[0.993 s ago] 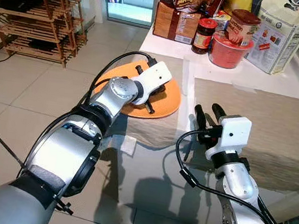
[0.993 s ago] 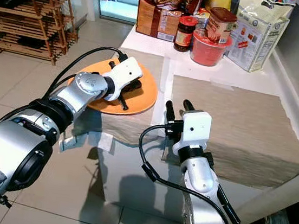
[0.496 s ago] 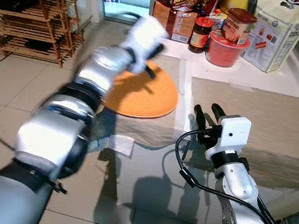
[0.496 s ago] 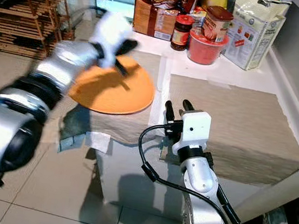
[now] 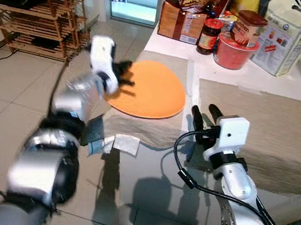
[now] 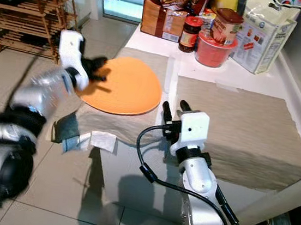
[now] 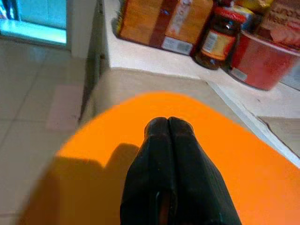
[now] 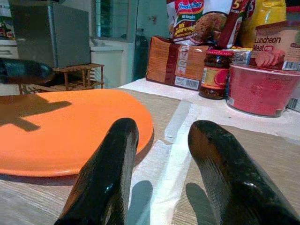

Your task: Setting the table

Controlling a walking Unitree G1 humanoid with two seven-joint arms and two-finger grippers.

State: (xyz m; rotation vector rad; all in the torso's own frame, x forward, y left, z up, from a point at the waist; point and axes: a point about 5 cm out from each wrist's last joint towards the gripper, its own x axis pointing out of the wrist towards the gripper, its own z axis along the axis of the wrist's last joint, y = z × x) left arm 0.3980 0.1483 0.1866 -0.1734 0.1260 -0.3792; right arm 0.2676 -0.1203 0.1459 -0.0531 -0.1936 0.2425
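A white counter-height table (image 5: 160,163) carries two beige woven placemats: one large mat (image 5: 258,131) on the robot's right and a second mat (image 5: 151,125) on its left, its near edge hanging over the table's side. A round, flat orange plate (image 5: 153,91) lies on the left mat, its left rim reaching past the table's edge. At the table's far end stands a cluster of groceries: a white paper sack (image 5: 283,35), a brown cardboard box (image 5: 179,21), a red plastic bowl (image 5: 234,51) with a luncheon-meat tub (image 5: 248,27) in it, and a dark glass jar with a red lid (image 5: 207,36). A slatted wooden shelf rack (image 5: 41,14) stands on the tiled floor beyond the table's left side.

The left gripper (image 7: 168,125), blurred in the head views, hangs well above the plate's left rim with its two black fingers pressed together and nothing between them. The right gripper (image 8: 161,140) hangs well above the table, between the two mats and to the right of the plate, its fingers parted a moderate way and empty.
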